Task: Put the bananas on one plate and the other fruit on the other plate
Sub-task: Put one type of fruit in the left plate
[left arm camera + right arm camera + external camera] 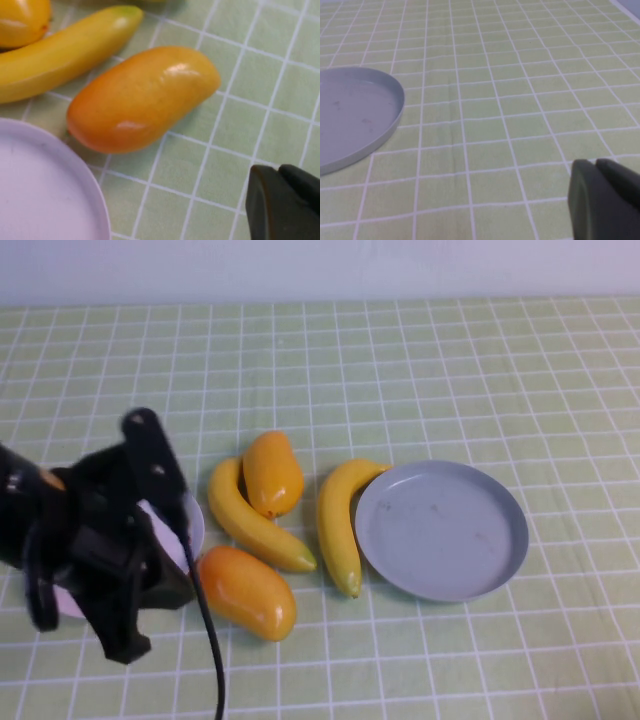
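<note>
Grey-blue plate [442, 530] empty; one banana [340, 522] touches its rim, far side from right arm. Pink plate [190, 520] mostly hidden under left gripper [95, 570]. Second banana [252, 520] beyond first from grey-blue plate, far mango [272, 472] against it. Near mango [245, 590] just beside pink plate: glossy, rigid, likely slippery; grip across thick middle. Left jaw state: closed; holds nothing visible. Right gripper [605, 200] low beside grey-blue plate, closed, empty.

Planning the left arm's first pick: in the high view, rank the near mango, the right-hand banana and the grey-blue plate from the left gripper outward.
1. Near mango, right beside the left gripper.
2. Right-hand banana, centre.
3. Grey-blue plate, far right.
The right gripper is outside the high view.
</note>
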